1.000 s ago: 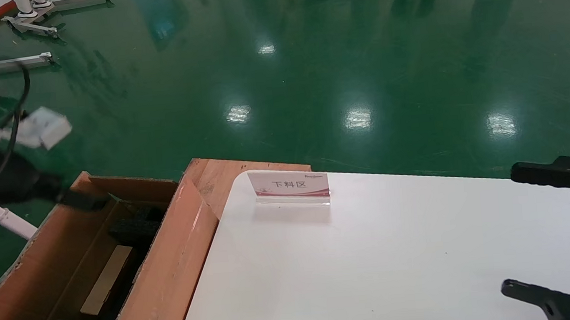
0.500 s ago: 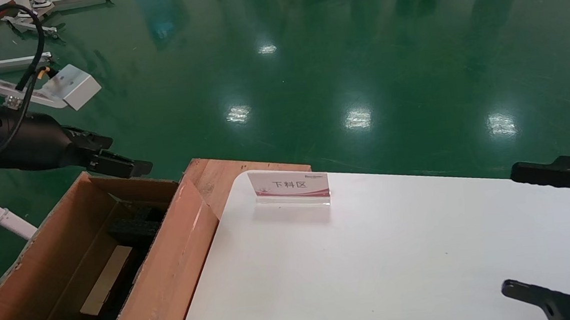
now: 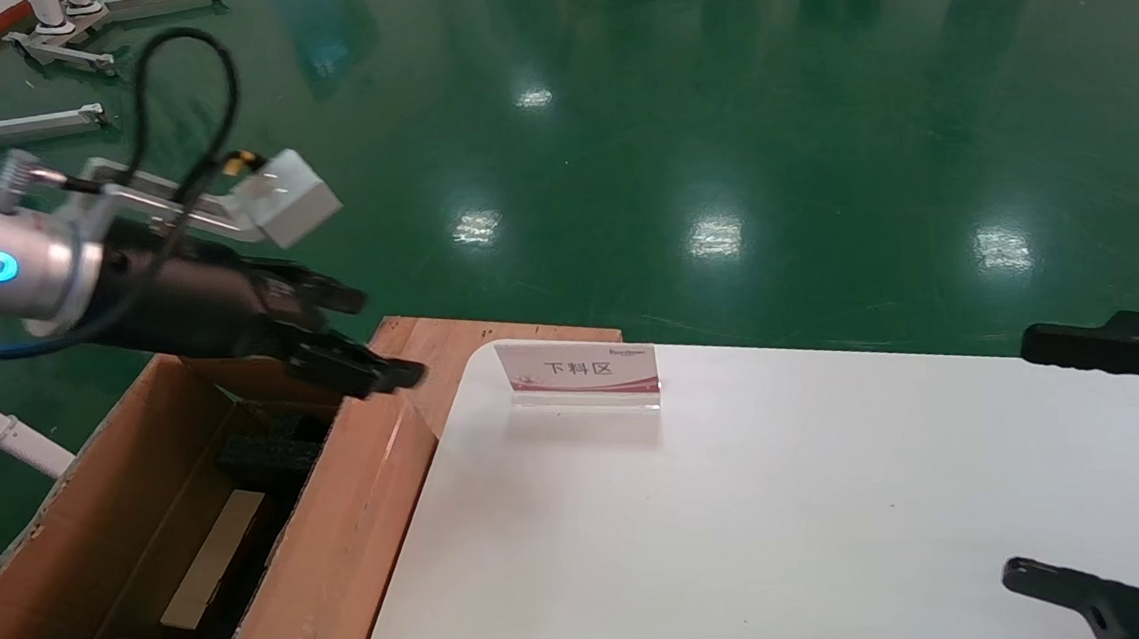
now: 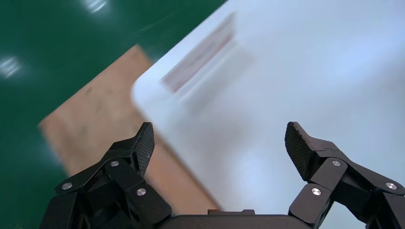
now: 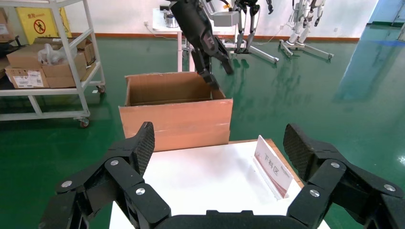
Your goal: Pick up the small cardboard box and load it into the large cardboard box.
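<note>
Glossy green floor (image 3: 717, 129); white table (image 3: 794, 524); large cardboard box (image 3: 345, 556) beside.

The large brown corrugated cardboard box (image 3: 331, 567) looks matt, with a glossy taped sheen along its near flap and rough black foam blocks (image 3: 264, 459) inside. The smooth white counter (image 3: 794, 514) has a soft sheen, beside bare wood (image 3: 442, 353) and a glossy green floor (image 3: 714, 99).

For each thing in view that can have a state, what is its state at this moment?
large cardboard box: open, flaps up, black foam blocks inside.
small cardboard box: lying inside the large cardboard box.
left hand: open, empty, above the large cardboard box's far corner.
right hand: open, empty, over the white table's right side.
sign: standing upright on the table.
</note>
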`<action>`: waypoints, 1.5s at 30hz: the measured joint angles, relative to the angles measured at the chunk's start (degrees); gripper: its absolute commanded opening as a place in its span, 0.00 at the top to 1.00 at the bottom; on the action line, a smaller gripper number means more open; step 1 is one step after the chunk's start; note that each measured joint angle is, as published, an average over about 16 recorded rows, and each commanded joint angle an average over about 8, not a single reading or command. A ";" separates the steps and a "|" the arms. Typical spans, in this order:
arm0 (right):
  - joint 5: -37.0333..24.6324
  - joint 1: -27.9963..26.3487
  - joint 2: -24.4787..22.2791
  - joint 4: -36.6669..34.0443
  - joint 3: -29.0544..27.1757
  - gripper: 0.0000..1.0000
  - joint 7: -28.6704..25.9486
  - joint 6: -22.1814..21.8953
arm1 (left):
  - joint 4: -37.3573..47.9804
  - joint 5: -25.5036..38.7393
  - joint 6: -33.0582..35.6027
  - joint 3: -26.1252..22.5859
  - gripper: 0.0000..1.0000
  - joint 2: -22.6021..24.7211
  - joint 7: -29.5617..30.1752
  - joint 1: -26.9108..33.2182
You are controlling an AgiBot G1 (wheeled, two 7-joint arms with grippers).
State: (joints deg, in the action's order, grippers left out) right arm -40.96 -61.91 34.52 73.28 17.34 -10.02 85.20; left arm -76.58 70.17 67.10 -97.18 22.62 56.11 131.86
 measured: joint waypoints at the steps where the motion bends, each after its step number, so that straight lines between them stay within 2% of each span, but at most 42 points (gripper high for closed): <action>1: 0.00 0.00 0.00 0.00 0.00 0.00 0.00 0.00 | 0.07 -0.62 0.41 1.78 0.00 0.27 -1.00 -1.54; 38: 0.07 -0.03 -0.04 0.00 0.10 0.00 0.05 -0.04 | 2.48 -23.35 15.34 66.95 0.00 10.22 -37.41 -57.98; 45: 0.08 -0.02 -0.05 -0.01 0.11 0.00 0.06 -0.05 | 2.87 -27.01 17.73 77.61 0.00 11.84 -43.11 -67.20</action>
State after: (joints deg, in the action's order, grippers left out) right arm -40.89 -61.94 34.48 73.27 17.45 -9.96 85.15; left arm -73.71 43.16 84.83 -19.57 34.46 12.99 64.66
